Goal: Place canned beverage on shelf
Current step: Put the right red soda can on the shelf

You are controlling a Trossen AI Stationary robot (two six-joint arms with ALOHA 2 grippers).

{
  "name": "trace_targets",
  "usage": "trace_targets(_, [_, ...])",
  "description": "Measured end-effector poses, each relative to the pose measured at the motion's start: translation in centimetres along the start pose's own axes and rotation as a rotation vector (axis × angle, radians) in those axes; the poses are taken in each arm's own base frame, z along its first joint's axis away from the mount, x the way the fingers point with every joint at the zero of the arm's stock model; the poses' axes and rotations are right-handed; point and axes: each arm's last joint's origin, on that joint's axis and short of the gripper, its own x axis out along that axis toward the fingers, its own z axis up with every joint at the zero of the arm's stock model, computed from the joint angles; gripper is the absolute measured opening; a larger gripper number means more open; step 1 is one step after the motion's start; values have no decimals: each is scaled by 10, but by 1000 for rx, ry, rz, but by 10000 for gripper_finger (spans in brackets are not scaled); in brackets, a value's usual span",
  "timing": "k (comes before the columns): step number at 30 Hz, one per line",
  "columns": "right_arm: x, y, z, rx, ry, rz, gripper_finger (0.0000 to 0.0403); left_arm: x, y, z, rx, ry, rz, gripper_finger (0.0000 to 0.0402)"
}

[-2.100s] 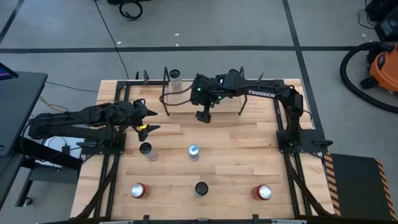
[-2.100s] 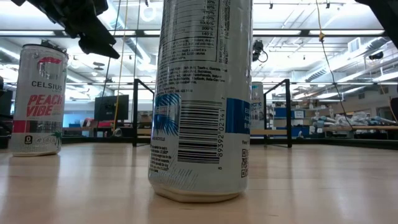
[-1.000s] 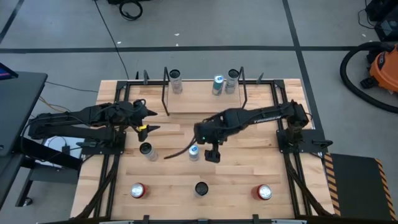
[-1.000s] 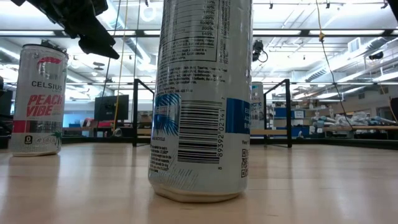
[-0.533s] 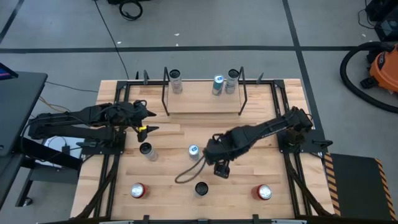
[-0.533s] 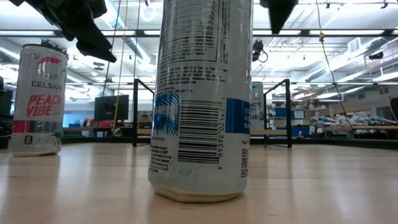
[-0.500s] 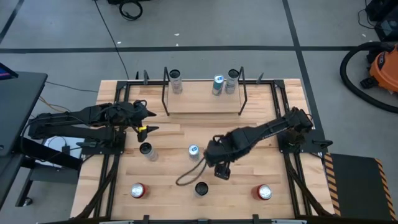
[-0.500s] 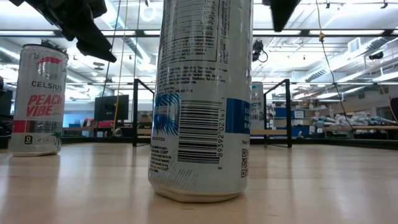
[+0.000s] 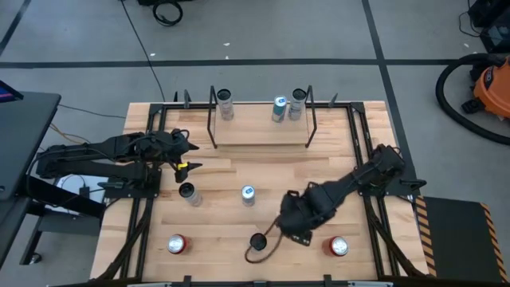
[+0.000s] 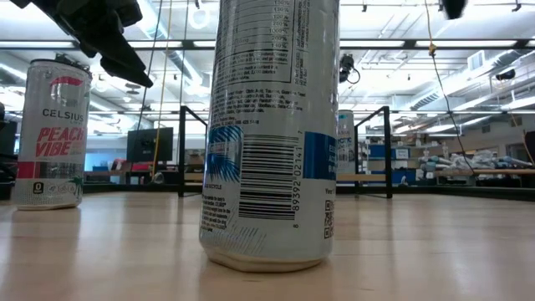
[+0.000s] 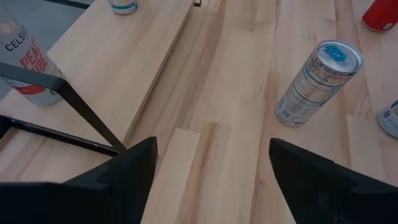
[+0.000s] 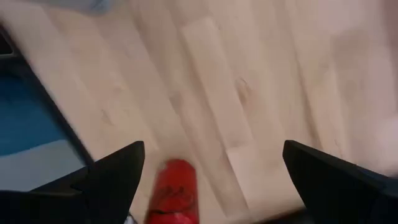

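We read "CELSIUS PEACH VIBE" on the white can (image 10: 52, 134) (left of the big barcode can (image 10: 272, 134)), barcode digits 89392 02141.

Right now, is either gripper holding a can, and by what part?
No. The right gripper is open and empty over the table's front, near the red can. The left gripper is open and empty too.

left claw (image 11: 211, 171) open, empty | silver can (image 11: 317, 83) upright beyond | shelf (image 11: 118, 62) beside
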Motion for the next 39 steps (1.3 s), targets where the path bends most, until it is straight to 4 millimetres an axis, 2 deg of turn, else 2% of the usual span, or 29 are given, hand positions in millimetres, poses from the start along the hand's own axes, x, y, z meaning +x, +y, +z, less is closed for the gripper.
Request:
trace_targets(3, [-4,11,-16,-17,-26,33,392,0,0,0,-1,1,0,311])
trace_targets(13, [-13,32,-67,86,-52,30,392,0,0,0,-56,2,0,311])
trace_targets(28, [-14,55,-132,401,-28,51,392,0,0,0,-106,-2,-1,311])
trace_targets(33, [-15,58,-145,490,-29,55,392,0,0,0,-105,-3,-1,311])
trace_targets(39, [-15,63,-146,497,-27,109,392,0,0,0,-106,-3,-1,311])
